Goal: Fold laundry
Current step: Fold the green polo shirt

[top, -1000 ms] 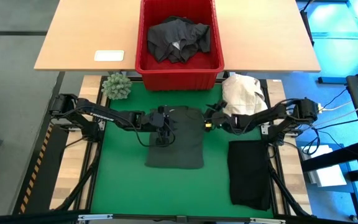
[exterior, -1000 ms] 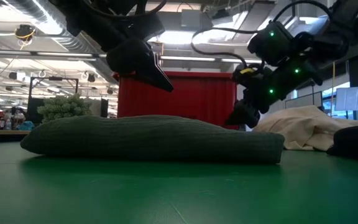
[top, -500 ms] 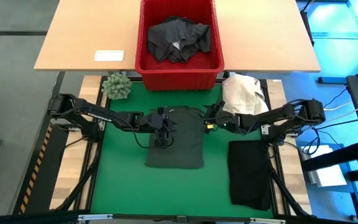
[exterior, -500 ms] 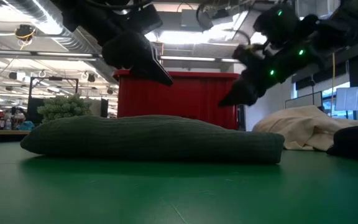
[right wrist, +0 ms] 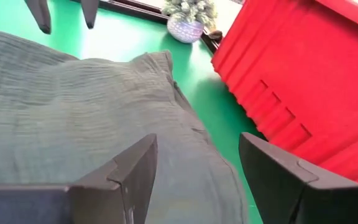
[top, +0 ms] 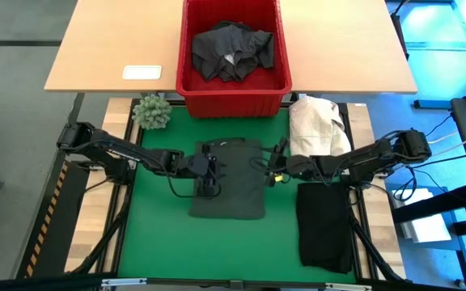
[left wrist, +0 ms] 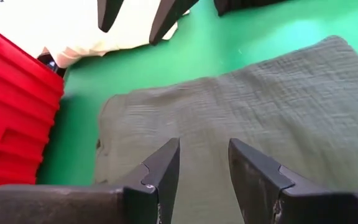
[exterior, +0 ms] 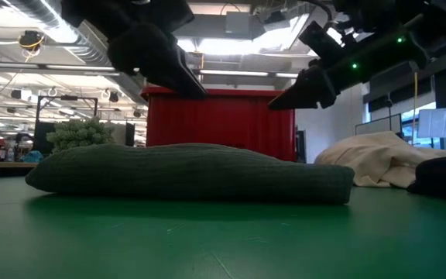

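Both my grippers hang above the folded green garment (top: 226,179), jaws parted, gripping nothing: left gripper (top: 209,168) over its left half, right gripper (top: 269,169) at its right edge, opened wider. That garment lies on the green mat (top: 156,234) just in front of the red basket (top: 232,97), which holds dark laundry (top: 233,50). A black garment (top: 324,225) lies to the right, a cream heap (top: 315,125) beside the basket.

Both claws higher, nearer front.

Beyond my grippers I see a pale wooden table (top: 112,48), grey floor (top: 10,97), and bright ceiling lights (exterior: 231,46) over an open hall.
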Robot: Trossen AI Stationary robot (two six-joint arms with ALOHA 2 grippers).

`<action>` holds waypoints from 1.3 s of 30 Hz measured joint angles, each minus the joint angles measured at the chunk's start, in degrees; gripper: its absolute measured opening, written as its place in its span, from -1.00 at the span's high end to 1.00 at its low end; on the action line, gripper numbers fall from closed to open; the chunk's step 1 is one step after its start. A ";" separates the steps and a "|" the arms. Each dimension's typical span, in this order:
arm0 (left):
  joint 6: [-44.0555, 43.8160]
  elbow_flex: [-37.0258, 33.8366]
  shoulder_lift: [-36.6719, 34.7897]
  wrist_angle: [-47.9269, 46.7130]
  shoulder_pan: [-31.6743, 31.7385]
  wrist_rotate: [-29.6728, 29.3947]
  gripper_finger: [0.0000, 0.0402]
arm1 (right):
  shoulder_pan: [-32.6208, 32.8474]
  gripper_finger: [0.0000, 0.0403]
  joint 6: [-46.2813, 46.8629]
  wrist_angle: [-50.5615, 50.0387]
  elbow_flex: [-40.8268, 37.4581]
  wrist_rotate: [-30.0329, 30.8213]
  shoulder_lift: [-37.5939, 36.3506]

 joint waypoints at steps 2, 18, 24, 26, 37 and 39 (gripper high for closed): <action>-0.73 0.01 -0.02 0.00 -0.30 -0.01 0.35 | 0.34 -0.12 0.37 0.01 0.00 0.00 0.00; -7.49 0.01 -0.02 -2.93 -4.84 -1.72 0.35 | 0.59 -0.12 7.95 0.62 0.00 -6.91 0.00; -7.50 0.00 -0.02 -2.91 -7.02 -2.37 0.35 | 0.59 -0.12 8.24 2.32 0.00 -10.45 0.00; -7.51 0.01 -0.02 -2.89 -7.40 -3.03 0.35 | 0.66 -0.12 8.25 2.90 0.00 -10.50 0.00; -10.31 0.00 -0.02 -2.87 -9.72 -3.37 0.35 | 5.94 -0.12 3.43 2.89 2.42 -10.91 0.02; -10.65 0.00 -0.02 -2.60 -9.73 -3.59 0.35 | 6.96 -0.12 3.04 2.87 3.14 -10.91 0.02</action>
